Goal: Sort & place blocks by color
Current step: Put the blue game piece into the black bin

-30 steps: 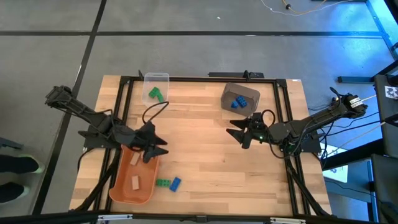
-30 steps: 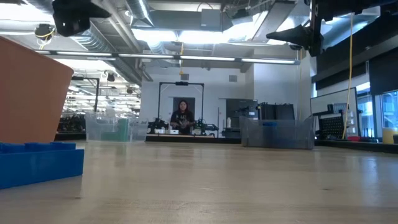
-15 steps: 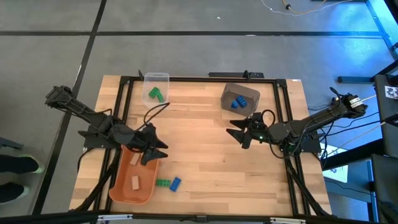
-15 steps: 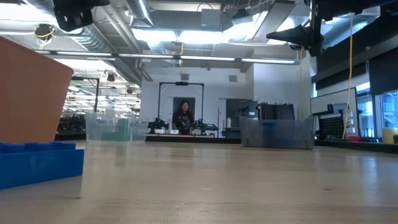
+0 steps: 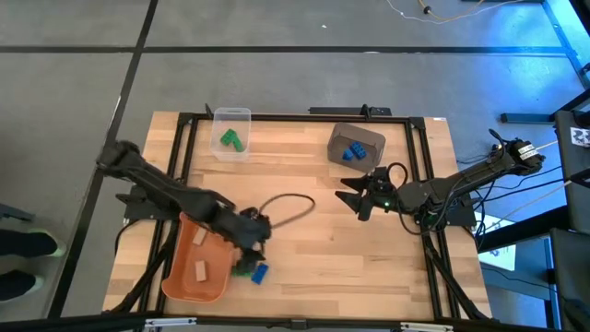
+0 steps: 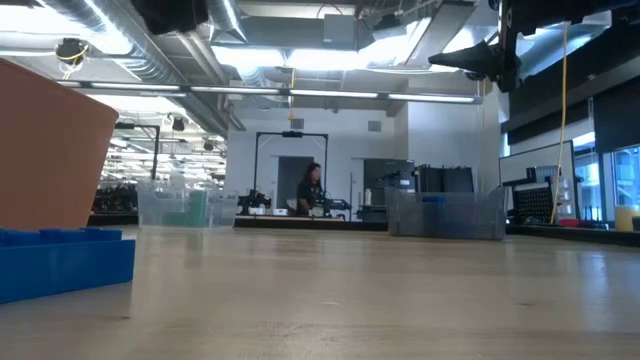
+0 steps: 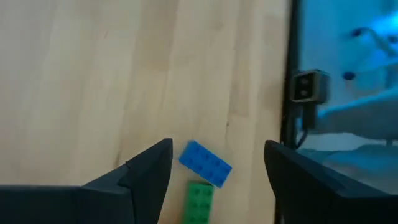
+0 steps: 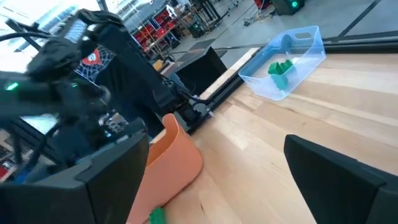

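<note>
A green block (image 5: 241, 269) and a blue block (image 5: 261, 272) lie flat on the table beside the orange tub (image 5: 184, 277). My left gripper (image 5: 250, 251) hovers open well above them. In the left wrist view the blue block (image 7: 205, 163) and the green block (image 7: 199, 200) show between its spread fingers (image 7: 149, 171), untouched. Tan blocks (image 5: 200, 270) lie in the orange tub. Green blocks (image 5: 230, 140) sit in a clear bin, blue blocks (image 5: 352, 150) in a dark grey bin. My right gripper (image 5: 354, 198) waits open in the air at mid-table.
The clear bin (image 5: 230, 120) and the dark grey bin (image 5: 343, 136) stand along the far edge. A black frame (image 5: 304, 116) borders the table. A cable loop (image 5: 290, 205) hangs from my left arm. Bare wood lies between the two arms. A person (image 6: 310, 190) stands far off in the room.
My left gripper has swung from above the orange tub's far end toward the table's right and near edge, and now stands over the loose green and blue blocks. Its cable loop has followed to the right. The blocks have not moved.
</note>
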`<state>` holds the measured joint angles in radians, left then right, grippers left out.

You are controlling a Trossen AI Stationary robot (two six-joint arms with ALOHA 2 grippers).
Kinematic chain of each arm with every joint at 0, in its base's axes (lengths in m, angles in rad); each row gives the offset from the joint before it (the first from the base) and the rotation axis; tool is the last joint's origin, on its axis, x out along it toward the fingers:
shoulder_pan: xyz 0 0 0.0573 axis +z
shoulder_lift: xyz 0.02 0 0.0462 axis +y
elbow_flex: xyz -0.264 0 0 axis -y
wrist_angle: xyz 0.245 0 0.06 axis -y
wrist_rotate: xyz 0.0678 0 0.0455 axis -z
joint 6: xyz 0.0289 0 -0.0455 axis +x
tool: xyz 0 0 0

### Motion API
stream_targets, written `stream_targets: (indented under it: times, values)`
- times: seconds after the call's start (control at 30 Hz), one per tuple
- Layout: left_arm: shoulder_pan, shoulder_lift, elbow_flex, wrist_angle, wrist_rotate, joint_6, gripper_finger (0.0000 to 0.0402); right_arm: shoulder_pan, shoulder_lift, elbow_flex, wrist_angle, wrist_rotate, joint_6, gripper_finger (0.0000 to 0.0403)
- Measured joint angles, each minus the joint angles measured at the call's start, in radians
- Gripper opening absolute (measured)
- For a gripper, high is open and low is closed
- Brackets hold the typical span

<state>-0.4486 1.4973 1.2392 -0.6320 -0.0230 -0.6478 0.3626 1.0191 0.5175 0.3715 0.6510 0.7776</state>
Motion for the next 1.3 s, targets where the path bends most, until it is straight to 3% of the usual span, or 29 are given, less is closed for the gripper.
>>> stream_targets:
  times: [0.37, 0.7, 1.0, 1.3]
  values:
    - [0.001, 0.386, 0.362, -0.268, 0.049, -0.425, 0.0244, 0.000, 0.000, 0.000, -0.050, 0.000, 0.005, 0.0373]
    - [-0.086, 0.561, 0.406, -0.319, -0.004, -0.734, 0.0244, 0.000, 0.000, 0.000, -0.068, -0.078, 0.003, 0.0373]
    - [-0.097, 0.596, 0.406, -0.332, -0.122, -0.756, 0.0244, 0.000, 0.000, 0.000, -0.070, -0.077, 0.052, 0.0373]
    - [-0.137, 0.596, 0.406, -0.281, -0.073, -0.712, 0.0244, 0.000, 0.000, 0.000, -0.071, -0.077, 0.059, 0.0373]
